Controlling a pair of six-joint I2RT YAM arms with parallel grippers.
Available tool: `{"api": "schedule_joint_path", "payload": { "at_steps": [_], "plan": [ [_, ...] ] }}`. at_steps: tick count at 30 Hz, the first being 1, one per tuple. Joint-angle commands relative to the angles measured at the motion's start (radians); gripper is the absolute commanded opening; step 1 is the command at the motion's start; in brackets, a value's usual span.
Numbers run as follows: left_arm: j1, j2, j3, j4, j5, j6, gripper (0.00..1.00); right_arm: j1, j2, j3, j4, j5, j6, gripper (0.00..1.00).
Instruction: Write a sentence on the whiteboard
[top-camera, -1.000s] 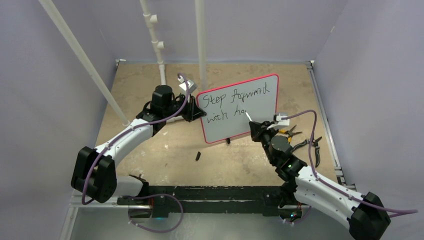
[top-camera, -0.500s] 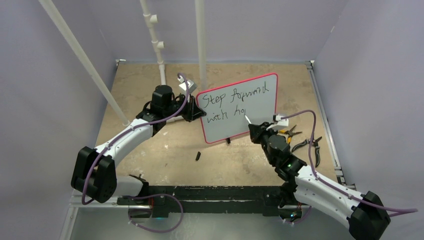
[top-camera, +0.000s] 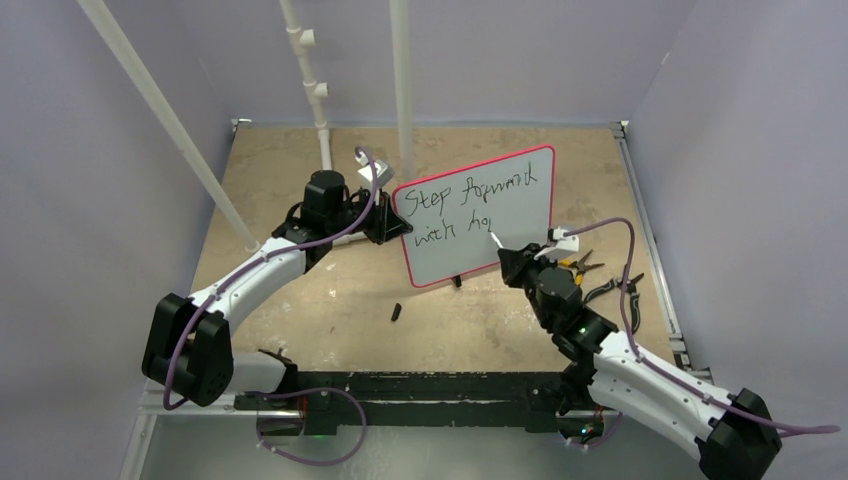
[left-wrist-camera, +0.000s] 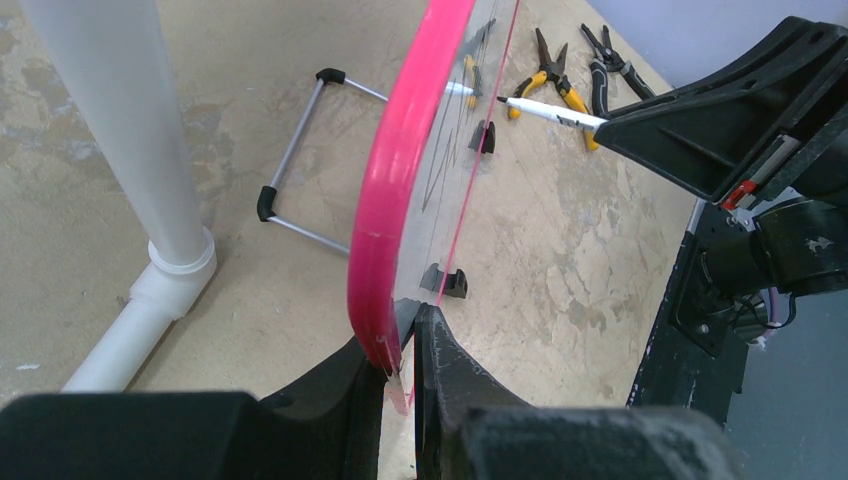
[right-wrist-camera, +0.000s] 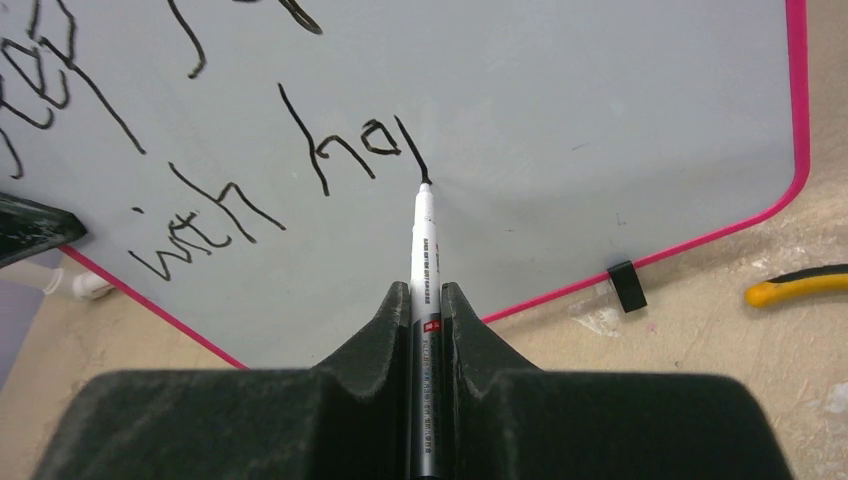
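Whiteboard (top-camera: 478, 215): upright, mid-table (top-camera: 300, 300), left edge clamped in left hand (left-wrist-camera: 402, 340). Marker (right-wrist-camera: 424, 230): gripped by closed right hand (right-wrist-camera: 425, 297), tip touching board. Sentence (top-camera: 470, 205): two black lines, second unfinished, "with ho". Pliers (top-camera: 580, 266): on table, right of board.

A robot lab test cell. Plain lilac walls (top-camera: 90, 150) box in a scuffed tan table (top-camera: 320, 300); PVC pipes (top-camera: 400, 80) stand at its back, pliers (top-camera: 612, 290) at its right.

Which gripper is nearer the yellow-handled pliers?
Right. The right gripper, holding the marker at the whiteboard, sits just beside the pliers; the left gripper clamps the board's opposite edge.
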Motion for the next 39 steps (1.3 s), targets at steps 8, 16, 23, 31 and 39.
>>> {"api": "schedule_joint_path", "payload": {
  "at_steps": [8, 16, 23, 31, 39],
  "plan": [
    [-0.013, 0.002, -0.008, -0.062, -0.037, 0.012, 0.0, 0.0, -0.055, 0.039, 0.139, 0.017, -0.114, 0.0],
    [-0.013, 0.006, -0.007, -0.064, -0.04, 0.014, 0.0, -0.001, -0.012, 0.049, 0.219, 0.04, -0.156, 0.0],
    [-0.013, 0.006, -0.007, -0.067, -0.039, 0.016, 0.0, -0.001, 0.03, 0.042, 0.256, 0.041, -0.168, 0.0],
    [-0.013, 0.005, -0.006, -0.068, -0.039, 0.016, 0.0, -0.001, 0.065, 0.044, 0.276, 0.04, -0.174, 0.0],
    [-0.013, 0.005, -0.006, -0.067, -0.039, 0.015, 0.0, -0.001, 0.079, 0.039, 0.254, 0.061, -0.15, 0.0]
  ]
}}
